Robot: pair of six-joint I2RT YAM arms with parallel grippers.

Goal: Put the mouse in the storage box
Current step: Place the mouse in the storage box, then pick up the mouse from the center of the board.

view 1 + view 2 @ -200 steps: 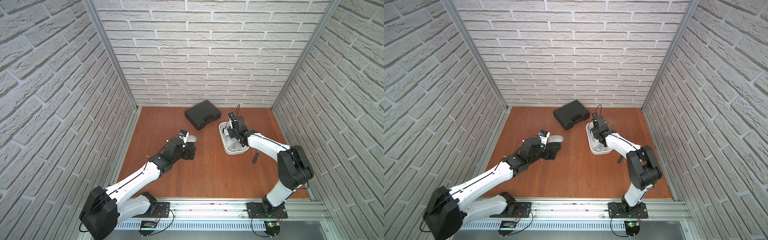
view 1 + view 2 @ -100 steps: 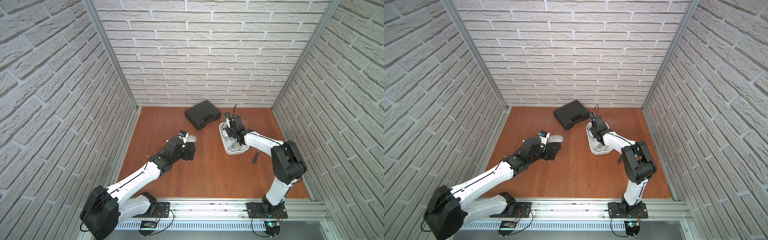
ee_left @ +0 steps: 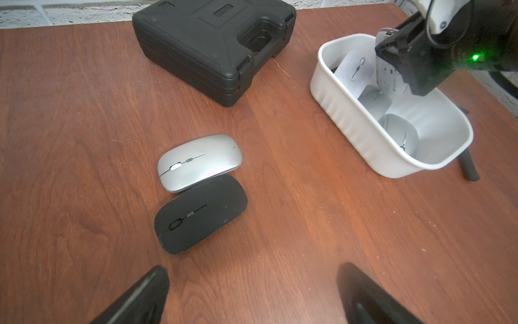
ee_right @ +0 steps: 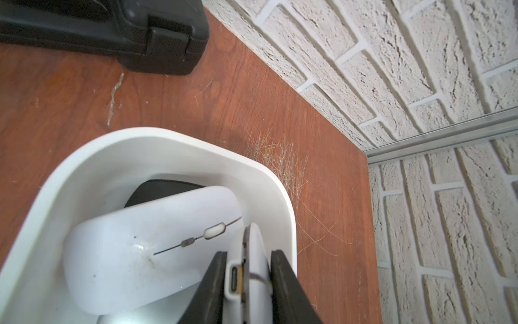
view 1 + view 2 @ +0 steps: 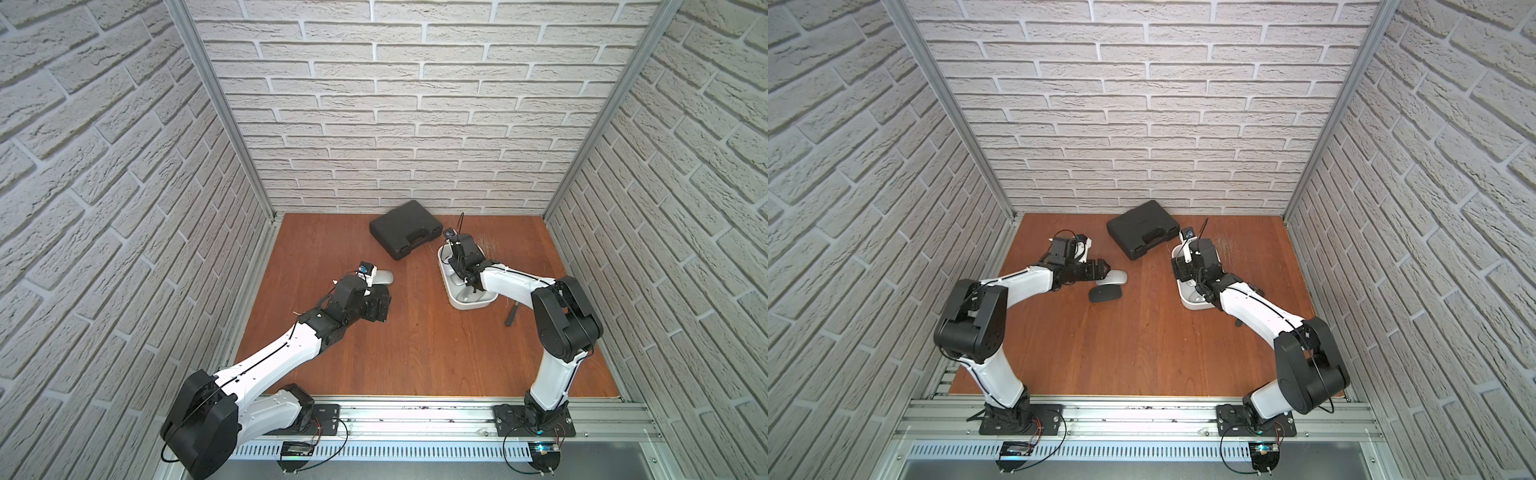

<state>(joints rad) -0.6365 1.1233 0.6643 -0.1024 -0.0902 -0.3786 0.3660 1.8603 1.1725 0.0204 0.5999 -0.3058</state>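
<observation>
R tool (image 4: 249, 262) clamped on white mouse (image 4: 253, 238), edge-up inside storage box (image 5: 471, 305), right of centre in a top view. L tool (image 3: 252, 269) spread wide nr black mouse (image 3: 200, 213) & silver mouse (image 3: 199, 161).

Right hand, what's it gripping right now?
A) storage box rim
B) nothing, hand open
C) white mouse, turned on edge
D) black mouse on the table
C: in the right wrist view the right hand has its fingers pinched on a white mouse turned on edge, charging port showing, inside the outline of the storage box rim.
</observation>
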